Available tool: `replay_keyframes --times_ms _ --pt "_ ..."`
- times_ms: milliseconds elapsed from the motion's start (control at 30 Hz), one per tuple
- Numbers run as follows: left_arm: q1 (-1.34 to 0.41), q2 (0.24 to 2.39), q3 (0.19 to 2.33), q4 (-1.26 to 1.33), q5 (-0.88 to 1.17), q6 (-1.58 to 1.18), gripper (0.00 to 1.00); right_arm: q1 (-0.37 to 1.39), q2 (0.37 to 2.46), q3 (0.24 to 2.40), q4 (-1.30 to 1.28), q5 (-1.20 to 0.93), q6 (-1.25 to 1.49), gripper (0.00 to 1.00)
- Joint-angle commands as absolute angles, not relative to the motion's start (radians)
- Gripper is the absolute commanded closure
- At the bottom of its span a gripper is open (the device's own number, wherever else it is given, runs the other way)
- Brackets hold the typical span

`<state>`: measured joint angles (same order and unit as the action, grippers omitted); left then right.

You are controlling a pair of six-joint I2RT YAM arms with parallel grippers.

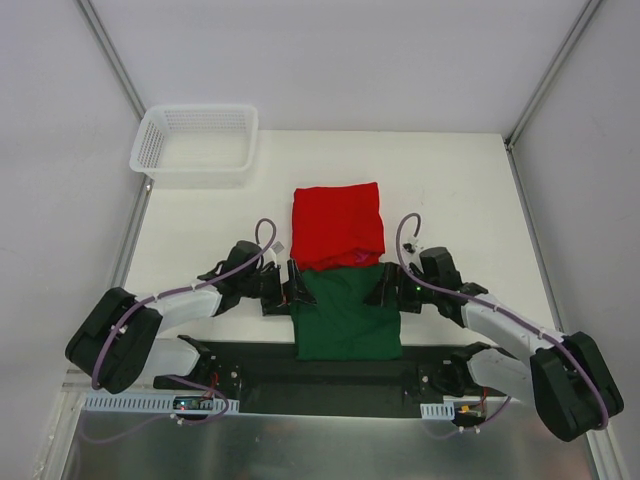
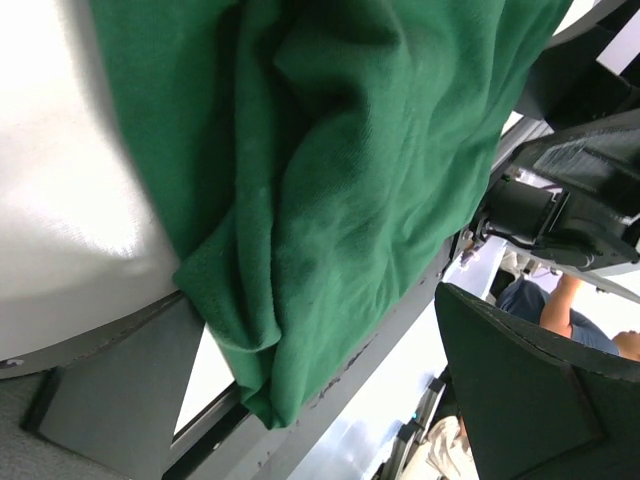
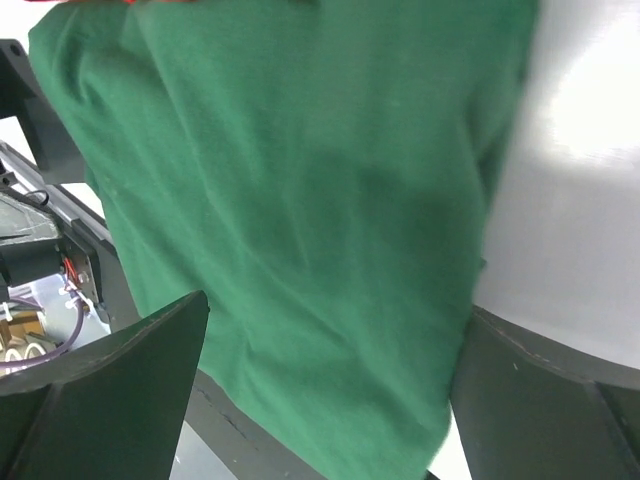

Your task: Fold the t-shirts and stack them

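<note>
Two folded t-shirts lie mid-table. The red t-shirt [image 1: 338, 225] is the farther one. The dark green t-shirt [image 1: 347, 315] sits in front of it, its far edge meeting the red one and its near edge lying on the black base plate at the table's front. My left gripper [image 1: 297, 285] stands open at the green shirt's left edge, and my right gripper [image 1: 388, 287] stands open at its right edge. In the left wrist view, green cloth [image 2: 330, 180] fills the space ahead of the left gripper [image 2: 315, 400]. In the right wrist view, green cloth [image 3: 300, 200] spans the gap of the right gripper [image 3: 325, 400].
A white mesh basket [image 1: 195, 145] stands at the table's back left corner. The black base plate [image 1: 330, 372] of the arms runs under the green shirt's near edge. White enclosure walls rise close on both sides. A person [image 2: 560, 310] shows beyond the table's front.
</note>
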<state>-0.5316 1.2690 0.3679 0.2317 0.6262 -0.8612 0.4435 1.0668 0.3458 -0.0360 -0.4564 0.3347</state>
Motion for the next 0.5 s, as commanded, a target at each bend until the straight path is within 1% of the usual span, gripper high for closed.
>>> replay_keyframes --times_ms 0,233,367,467 --pt "-0.561 1.302 0.385 0.241 0.584 -0.854 0.01 0.538 1.146 0.290 -0.172 -0.348 0.388 0.04" --pt "-0.568 1.301 0.387 0.238 0.584 -0.850 0.01 0.672 1.146 0.301 -0.238 -0.259 0.471 0.04" --pt "-0.569 1.282 0.385 0.215 0.586 -0.845 0.01 0.704 1.112 0.285 -0.331 -0.200 0.505 0.04" --pt "-0.569 1.259 0.388 0.187 0.575 -0.828 0.01 0.706 1.049 0.276 -0.388 -0.158 0.522 0.04"
